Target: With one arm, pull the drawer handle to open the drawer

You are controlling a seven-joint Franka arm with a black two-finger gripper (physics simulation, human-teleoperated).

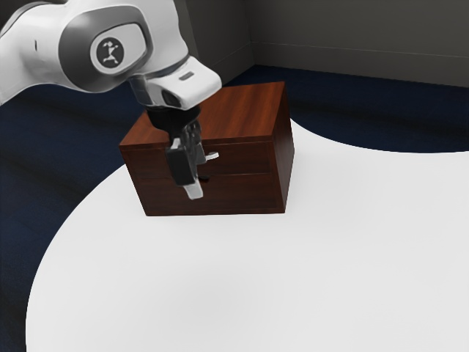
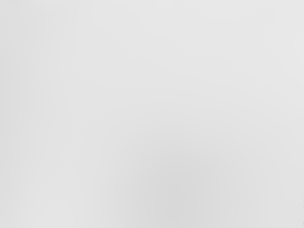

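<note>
Bench (image 1: 330, 257): white, with a curved edge, carrying the cabinet near its far side.
Arm (image 1: 44, 44): white and grey, coming in from the exterior view's upper left and reaching down over the cabinet's front.
Cabinet (image 1: 249, 110): dark red-brown wood, standing upright on the bench.
Drawer (image 1: 245, 158): occupying the upper front panel and appearing level with the panel below it.
End effector (image 1: 193, 192): black with a pale tip, hanging downward against the cabinet's front and overlapping the handle's near end. Whether it is apart, together or clamped cannot be told.
Badge (image 1: 108, 52): round and dark on the arm's joint, showing a white figure but no legible letters.
Handle (image 1: 213, 155): small and pale, projecting from the drawer beside the end effector.
</note>
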